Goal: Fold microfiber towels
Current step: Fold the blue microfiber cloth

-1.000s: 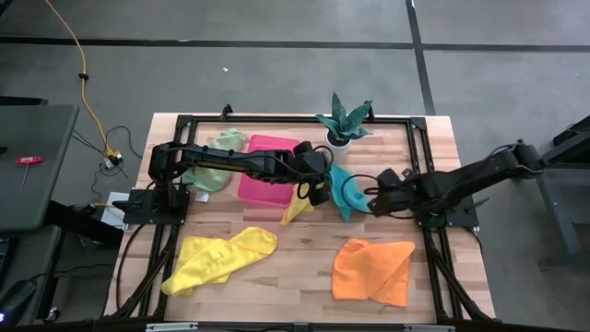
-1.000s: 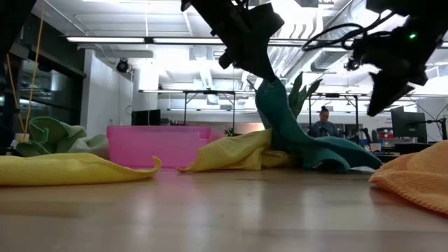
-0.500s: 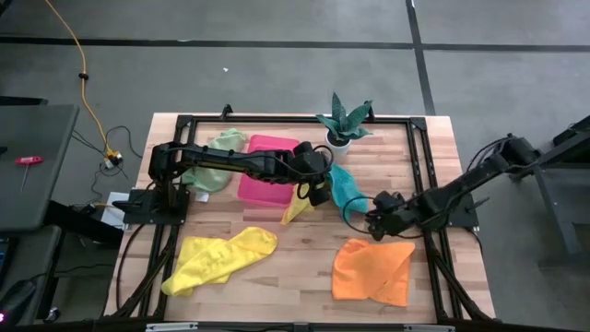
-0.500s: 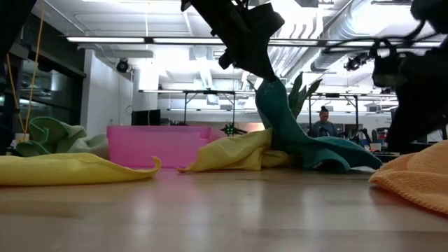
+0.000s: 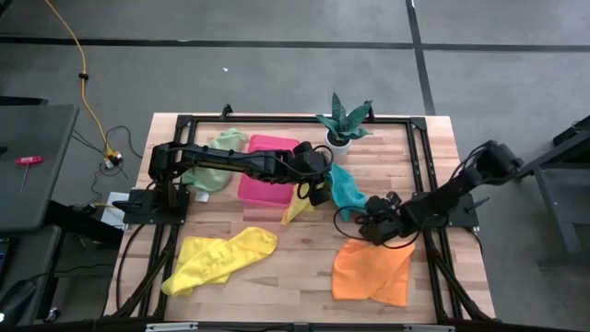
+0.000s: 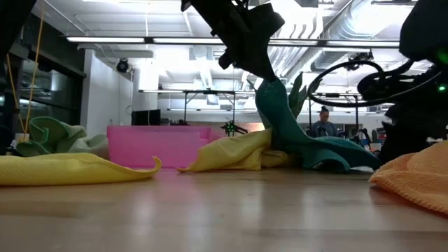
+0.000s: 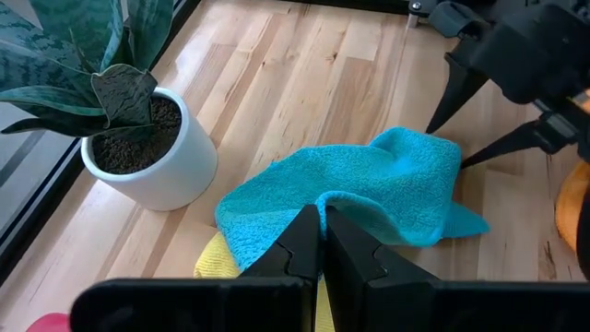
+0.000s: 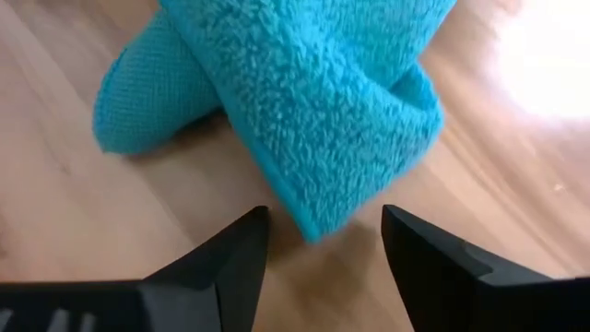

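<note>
Over the last second the right gripper [image 5: 369, 224] had come forward and down from beside the teal towel [image 5: 348, 190] to its near, loose end, just above the orange towel [image 5: 373, 269]. That read as a reach for a second corner, so that the cloth could be stretched between both arms before folding; no fold had been made yet.

The right gripper's fingers [image 8: 230, 267] stood wide apart, holding nothing, with the towel's trailing edge [image 8: 313, 120] lying just ahead of the gap between them, its tip just inside it.

The left gripper [image 7: 322, 242] had not moved. It was pinched tight on a ridge of the teal towel [image 7: 369, 189], lifting that part into a peak while the rest draped onto the worktop [image 5: 304, 267] near the potted plant [image 5: 342, 121] and over a yellow towel [image 5: 297, 207].

The other yellow towel [image 5: 219, 259] and the pale green towel [image 5: 214, 159] lay crumpled and unfolded, the pink tray [image 5: 265, 168] beside the green one.
</note>
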`<state>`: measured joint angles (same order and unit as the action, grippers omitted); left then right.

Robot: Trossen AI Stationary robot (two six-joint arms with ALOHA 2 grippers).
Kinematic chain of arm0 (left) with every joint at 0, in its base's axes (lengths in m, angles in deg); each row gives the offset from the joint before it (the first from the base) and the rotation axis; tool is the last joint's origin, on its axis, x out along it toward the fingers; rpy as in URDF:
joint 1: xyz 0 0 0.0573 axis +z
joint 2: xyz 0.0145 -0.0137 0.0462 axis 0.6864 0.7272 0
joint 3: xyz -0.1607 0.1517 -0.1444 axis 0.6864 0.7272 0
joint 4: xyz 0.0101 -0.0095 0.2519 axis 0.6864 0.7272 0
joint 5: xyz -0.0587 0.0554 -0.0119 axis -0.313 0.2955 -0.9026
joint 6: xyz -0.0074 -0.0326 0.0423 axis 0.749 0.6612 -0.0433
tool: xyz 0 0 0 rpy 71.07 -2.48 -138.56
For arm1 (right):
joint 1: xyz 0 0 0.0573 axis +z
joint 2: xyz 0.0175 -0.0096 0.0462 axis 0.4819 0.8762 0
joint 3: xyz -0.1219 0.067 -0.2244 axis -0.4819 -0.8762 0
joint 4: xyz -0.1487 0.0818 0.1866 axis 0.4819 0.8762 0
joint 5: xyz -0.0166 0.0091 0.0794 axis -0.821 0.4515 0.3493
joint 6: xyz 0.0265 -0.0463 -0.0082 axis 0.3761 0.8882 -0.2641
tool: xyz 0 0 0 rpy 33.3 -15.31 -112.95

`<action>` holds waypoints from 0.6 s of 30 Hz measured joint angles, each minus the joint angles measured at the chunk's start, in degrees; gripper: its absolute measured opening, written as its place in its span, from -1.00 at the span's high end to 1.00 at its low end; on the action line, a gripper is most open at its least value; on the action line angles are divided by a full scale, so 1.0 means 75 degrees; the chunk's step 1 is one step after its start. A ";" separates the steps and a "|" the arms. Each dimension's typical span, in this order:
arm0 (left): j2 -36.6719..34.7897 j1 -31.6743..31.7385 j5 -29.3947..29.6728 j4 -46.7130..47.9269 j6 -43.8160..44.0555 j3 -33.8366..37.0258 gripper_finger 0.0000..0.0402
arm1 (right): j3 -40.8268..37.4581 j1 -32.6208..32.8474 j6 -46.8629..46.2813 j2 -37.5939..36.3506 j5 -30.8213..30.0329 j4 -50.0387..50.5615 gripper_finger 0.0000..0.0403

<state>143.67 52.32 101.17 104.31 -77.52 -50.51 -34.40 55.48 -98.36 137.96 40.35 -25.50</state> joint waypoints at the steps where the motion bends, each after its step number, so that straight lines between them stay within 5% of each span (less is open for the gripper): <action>1: 0.0003 0.0000 0.0006 -0.0001 0.0000 0.0000 1.00 | 0.0106 0.0000 0.0001 0.0143 -0.0087 0.0093 0.00; 11: 0.0003 0.0000 0.0019 -0.0001 0.0180 0.0000 1.00 | 0.0651 -0.0009 -0.0444 0.1113 -0.0667 0.0500 0.14; 18: 0.0006 0.0000 -0.0025 0.0067 0.0186 0.0000 1.00 | 0.0632 -0.0342 -0.1689 0.0902 -0.0459 0.1402 0.89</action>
<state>143.71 52.32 100.97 104.82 -76.13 -50.51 -29.66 52.92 -111.03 144.73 36.91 -14.99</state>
